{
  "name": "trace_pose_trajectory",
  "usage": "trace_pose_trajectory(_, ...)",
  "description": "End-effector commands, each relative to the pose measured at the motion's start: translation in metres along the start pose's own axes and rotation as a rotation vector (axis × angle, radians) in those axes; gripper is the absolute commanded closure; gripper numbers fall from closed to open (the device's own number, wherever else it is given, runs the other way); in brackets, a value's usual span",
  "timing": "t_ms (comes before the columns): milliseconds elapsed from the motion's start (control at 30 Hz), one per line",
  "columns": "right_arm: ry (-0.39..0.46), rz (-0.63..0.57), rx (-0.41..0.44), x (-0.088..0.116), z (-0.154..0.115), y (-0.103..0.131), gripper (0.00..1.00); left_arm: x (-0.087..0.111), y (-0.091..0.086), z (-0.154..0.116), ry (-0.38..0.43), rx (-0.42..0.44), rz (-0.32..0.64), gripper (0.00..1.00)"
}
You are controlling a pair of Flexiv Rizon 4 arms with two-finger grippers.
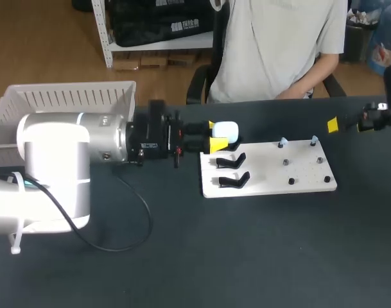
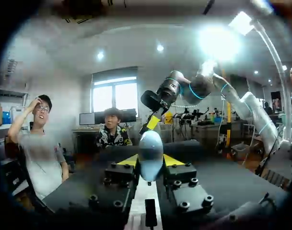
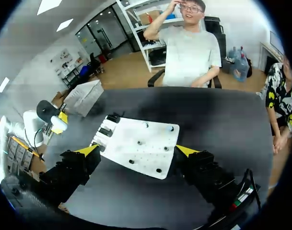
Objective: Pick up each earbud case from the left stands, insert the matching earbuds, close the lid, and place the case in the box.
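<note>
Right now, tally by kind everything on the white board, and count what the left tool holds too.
Earbud case, gripped in the left tool: 1
Empty black stands: 3
Pale blue earbuds: 2
Bare black pegs: 4
Total: 10

The tabletop (image 1: pixel 259 256) is wide, flat and dark, almost black with a bit of blue. It fills most of the head view. It looks dull, not shiny, and its far edge runs straight.
</note>
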State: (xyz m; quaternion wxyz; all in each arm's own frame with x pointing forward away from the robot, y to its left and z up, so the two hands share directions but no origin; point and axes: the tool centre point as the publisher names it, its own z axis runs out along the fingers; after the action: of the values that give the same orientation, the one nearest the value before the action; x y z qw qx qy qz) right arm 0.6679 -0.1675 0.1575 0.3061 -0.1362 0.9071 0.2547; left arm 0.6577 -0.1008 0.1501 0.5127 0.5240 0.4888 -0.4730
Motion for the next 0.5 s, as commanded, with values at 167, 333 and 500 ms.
trace_pose_trajectory(167,0.044,-0.076,-0.054,0.024,0.000,0.046,0.00,0.006,-0.001,0.015,0.014,0.054,0.007,1.00)
trace_pose_trajectory(333,0.057,-0.105,-0.083,0.029,0.015,0.068,0.00,0.009,-0.002,0.020,-0.004,0.051,-0.008,1.00)
trace_pose_trajectory(500,0.061,-0.141,-0.088,0.028,0.024,0.089,0.00,0.012,-0.004,0.024,-0.011,0.063,-0.014,1.00)
